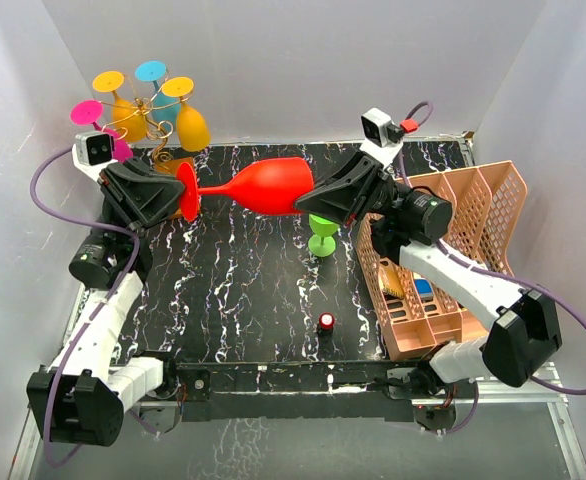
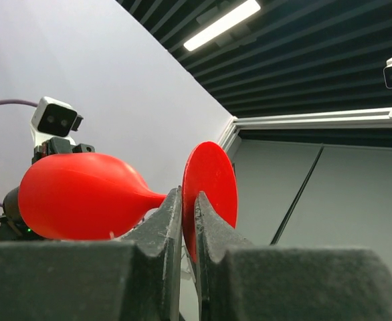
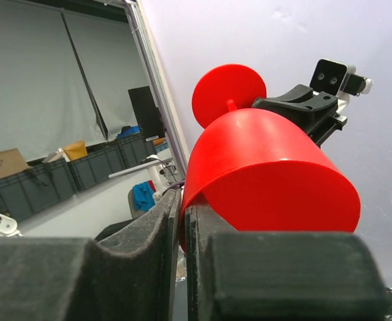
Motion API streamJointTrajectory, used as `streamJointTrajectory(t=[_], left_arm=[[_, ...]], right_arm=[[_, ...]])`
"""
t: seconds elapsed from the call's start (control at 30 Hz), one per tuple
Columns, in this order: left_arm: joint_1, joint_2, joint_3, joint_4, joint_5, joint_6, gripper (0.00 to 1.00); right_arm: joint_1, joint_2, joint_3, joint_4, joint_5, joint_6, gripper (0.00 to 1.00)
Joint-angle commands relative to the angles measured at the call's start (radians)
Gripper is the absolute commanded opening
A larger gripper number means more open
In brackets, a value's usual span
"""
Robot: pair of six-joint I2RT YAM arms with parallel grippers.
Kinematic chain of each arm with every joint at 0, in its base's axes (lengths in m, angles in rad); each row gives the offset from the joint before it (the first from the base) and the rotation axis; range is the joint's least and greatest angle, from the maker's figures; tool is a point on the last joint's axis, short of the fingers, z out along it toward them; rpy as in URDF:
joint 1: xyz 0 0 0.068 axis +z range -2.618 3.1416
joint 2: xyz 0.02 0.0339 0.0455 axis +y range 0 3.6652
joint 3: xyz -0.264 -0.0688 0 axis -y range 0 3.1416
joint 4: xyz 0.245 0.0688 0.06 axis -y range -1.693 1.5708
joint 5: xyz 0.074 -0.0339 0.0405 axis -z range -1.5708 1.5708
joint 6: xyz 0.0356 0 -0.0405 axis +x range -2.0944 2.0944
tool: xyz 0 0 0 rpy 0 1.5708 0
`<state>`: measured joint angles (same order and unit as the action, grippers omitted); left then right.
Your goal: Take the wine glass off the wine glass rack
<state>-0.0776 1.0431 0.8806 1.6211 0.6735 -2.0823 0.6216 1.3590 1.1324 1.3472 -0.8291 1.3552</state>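
Red wine glass [image 1: 271,186] lies sideways in the air, off the wine glass rack [image 1: 153,130] at 11 o'clock. Left pincer [image 1: 183,193] pinches its foot, right pincer [image 1: 318,203] its rim. One should let go slowly, so nothing slips.

We tag this a robotics lab, test-cell setup. Left arm [image 1: 101,335] and right arm [image 1: 453,272] sit bolted to a rail [image 1: 293,378] at a black marbled table [image 1: 243,310], boxed in by white panels [image 1: 273,70]. Each wrist carries a camera [image 1: 95,149], with purple cables [image 1: 45,180] trailing. Past the panels we see a black slatted ceiling [image 2: 316,47] with a strip light [image 2: 221,25], aluminium framing [image 2: 316,121] holding another camera, grey curtains [image 3: 42,80], grey crates [image 3: 95,170] and a cardboard box [image 3: 5,162].
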Motion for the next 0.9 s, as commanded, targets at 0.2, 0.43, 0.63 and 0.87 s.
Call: streamJointTrajectory(t=[0.2,0.43,0.63,0.87], left_arm=[[0.017,-0.091,-0.070,-0.190,-0.006,0.168,0.33],[0.016,-0.216,-0.083,-0.688,0.025,0.555,0.68],[0.016,-0.216,-0.016,-1.153,0.034,0.809,0.81],[0.016,-0.162,0.302,-1.898,-0.326,1.311,0.88]], right_arm=[[0.011,-0.186,-0.073,-0.330,0.060,-0.296,0.08],[0.012,-0.420,-0.210,-0.824,0.391,-0.553,0.08],[0.012,-0.574,-0.318,-1.048,0.493,-0.716,0.08],[0.011,-0.587,-0.204,-1.480,0.406,-1.011,0.08]])
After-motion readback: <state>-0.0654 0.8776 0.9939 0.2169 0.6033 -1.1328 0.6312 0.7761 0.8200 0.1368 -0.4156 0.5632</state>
